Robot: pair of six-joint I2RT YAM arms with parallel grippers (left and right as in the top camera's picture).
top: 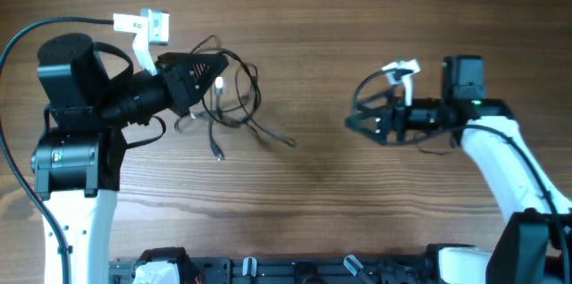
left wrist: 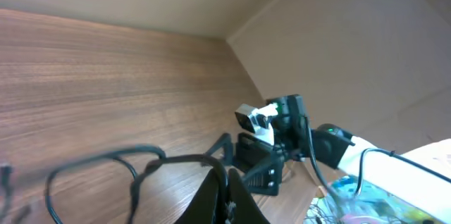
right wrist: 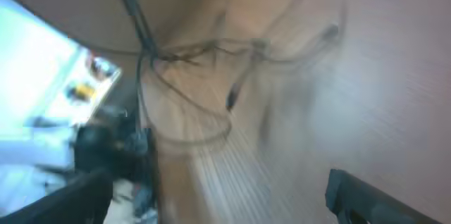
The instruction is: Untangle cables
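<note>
The cables hang as a loose black tangle above the wooden table, left of centre, with one plug end trailing toward the front. My left gripper sits at the tangle's upper left. In the left wrist view it is shut on one cable that arcs up into the closed fingers. My right gripper is well to the right of the tangle, pointing left at it and spread open. The blurred right wrist view shows the cables ahead and nothing between the open fingers.
A black rail with fittings runs along the table's front edge. The thick black wire to the left arm loops at the far left. Colourful clutter lies off the table behind the right arm.
</note>
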